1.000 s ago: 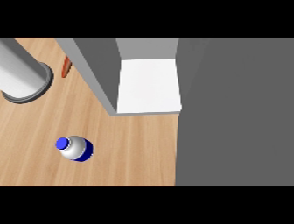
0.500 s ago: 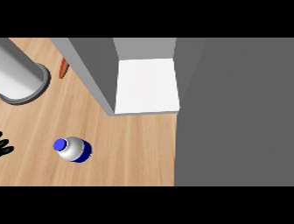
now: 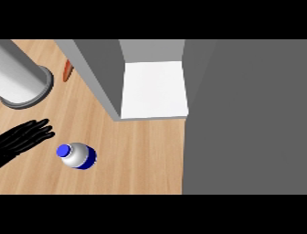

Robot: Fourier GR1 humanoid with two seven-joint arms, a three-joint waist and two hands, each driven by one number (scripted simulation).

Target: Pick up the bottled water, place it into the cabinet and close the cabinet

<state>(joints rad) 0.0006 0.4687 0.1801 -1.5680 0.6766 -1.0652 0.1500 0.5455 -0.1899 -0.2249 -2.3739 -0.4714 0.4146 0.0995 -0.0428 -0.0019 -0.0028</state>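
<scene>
left hand (image 3: 14, 141) at left edge of frame, fingers (image 3: 37, 129) straight, holding nothing, just beside bottle (image 3: 77, 155) standing on wooden surface (image 3: 143, 155), lower left. step: reach. next: close around bottle, lift toward open cabinet (image 3: 153, 89), upper centre.

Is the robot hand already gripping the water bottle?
No, the left robot hand is open with straight fingers, beside the bottled water and apart from it.

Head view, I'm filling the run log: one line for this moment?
phase: approach | left hand: open, beside bottled water, not touching | bottle: upright on counter | cabinet: open
</scene>
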